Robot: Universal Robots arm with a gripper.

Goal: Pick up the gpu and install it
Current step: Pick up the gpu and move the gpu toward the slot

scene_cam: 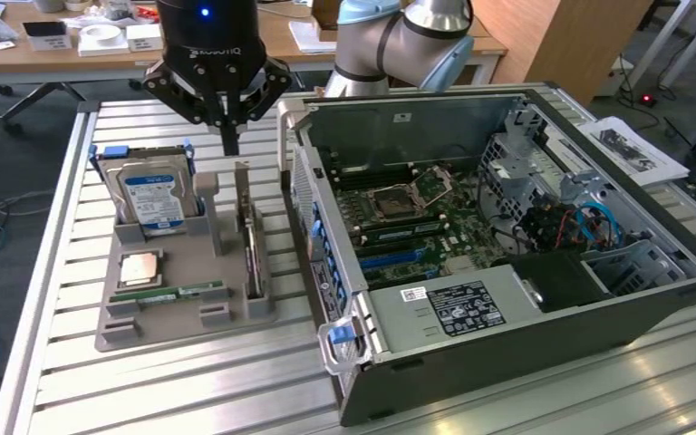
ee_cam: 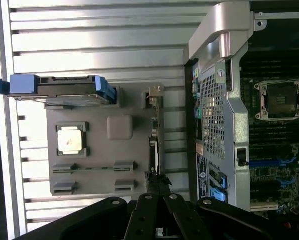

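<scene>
Our gripper (scene_cam: 229,134) hangs above the grey holder (scene_cam: 191,315) with its fingers pressed together and nothing between them. Just below the fingertips the gpu (scene_cam: 251,249) stands on its long edge in a slot of that holder, its thin upper edge turned up toward the tool. In the wrist view the closed tips line up with one end of that edge, and the rest of the card runs away from them along the slot. On one side of the gripper the hard drive (scene_cam: 155,195) stands upright in the same holder. On the other side, well apart from the tool, the computer case (scene_cam: 445,313) lies open with its motherboard (scene_cam: 409,213) exposed.

We judge the card to be light and stiff, but delicate: a bare board that would not forgive a hard squeeze or a twist. Being so slim, it offers only its two flat faces to pinch. We would take it across its thickness at the upper edge, near the middle of its length so it hangs level. Its lower edge sits hidden in the slot.
</scene>
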